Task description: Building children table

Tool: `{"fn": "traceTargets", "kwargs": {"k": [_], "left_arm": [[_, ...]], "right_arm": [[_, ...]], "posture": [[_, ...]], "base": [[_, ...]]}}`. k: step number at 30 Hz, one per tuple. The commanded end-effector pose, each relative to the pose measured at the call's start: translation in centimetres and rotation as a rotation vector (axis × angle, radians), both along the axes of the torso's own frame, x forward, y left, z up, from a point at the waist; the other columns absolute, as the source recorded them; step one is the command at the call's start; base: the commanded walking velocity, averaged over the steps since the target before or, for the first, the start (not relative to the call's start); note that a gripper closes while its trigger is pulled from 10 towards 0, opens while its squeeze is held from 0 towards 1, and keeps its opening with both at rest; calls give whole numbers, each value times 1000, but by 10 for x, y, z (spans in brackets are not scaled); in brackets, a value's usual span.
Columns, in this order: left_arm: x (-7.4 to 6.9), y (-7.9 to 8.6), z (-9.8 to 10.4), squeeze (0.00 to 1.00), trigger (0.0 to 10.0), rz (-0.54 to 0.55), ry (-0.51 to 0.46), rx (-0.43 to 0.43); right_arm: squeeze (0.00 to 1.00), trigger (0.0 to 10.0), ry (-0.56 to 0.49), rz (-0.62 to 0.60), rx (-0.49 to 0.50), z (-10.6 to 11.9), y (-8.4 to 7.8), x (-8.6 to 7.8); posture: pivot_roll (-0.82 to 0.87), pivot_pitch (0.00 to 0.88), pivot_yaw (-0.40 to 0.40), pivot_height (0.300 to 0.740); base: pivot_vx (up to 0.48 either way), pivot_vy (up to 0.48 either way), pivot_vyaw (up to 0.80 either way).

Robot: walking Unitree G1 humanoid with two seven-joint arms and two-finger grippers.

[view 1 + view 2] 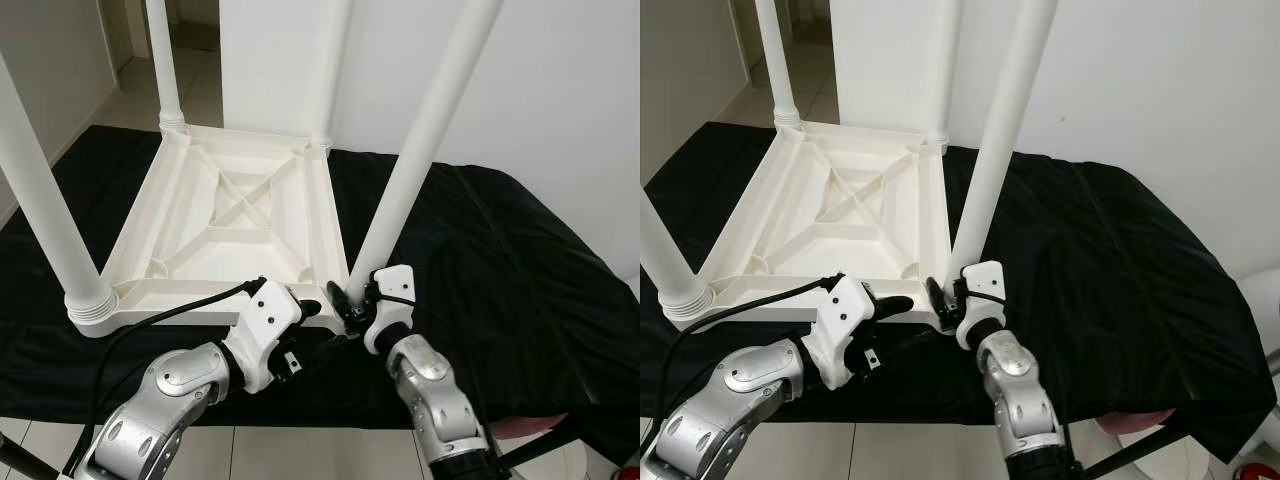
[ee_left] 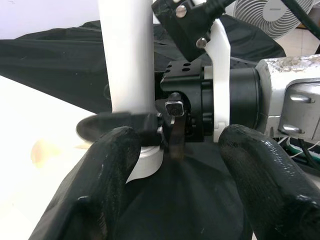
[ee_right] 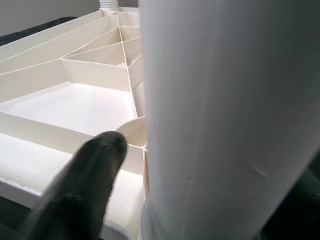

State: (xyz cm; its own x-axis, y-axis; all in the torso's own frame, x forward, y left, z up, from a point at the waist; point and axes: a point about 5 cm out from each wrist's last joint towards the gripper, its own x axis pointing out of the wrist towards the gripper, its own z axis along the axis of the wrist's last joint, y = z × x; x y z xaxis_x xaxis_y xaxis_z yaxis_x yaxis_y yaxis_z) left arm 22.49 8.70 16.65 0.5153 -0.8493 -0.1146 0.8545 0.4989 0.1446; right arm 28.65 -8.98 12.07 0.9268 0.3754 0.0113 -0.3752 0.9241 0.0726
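the right hand [image 1: 345, 305] is open around the near leg [image 1: 420, 150] low at its socket; the left hand [image 2: 172, 150] is waiting released. the plastic table [image 1: 240, 215] is looking light, stiff and slippery.

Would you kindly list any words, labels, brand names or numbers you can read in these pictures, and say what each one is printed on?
There is no readable text in any view.
The upturned white table top and its white legs are plain, with no label or moulded mark that can be made out.
The black cloth is unmarked.
The left gripper and right gripper, at the base of the near leg, carry no legible print.
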Motion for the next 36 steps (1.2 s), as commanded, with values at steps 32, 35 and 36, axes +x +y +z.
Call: {"fn": "traceTargets", "kwargs": {"k": [32, 35, 36], "left_arm": [[-3, 2, -1, 0, 10000, 21, -14, 16], [-3, 2, -2, 0, 10000, 27, -13, 17], [-3, 2, -2, 0, 10000, 27, -13, 17]], "right_arm": [[0, 10000, -39, 668, -209, 6, -33, 30], [0, 4471, -32, 682, -209, 5, -30, 34], [0, 4471, -32, 682, -209, 5, -30, 34]], "posture": [[81, 0, -120, 740], [87, 0, -122, 740], [87, 0, -122, 740]], "base": [[0, 0, 0], [0, 0, 0], [0, 0, 0]]}}
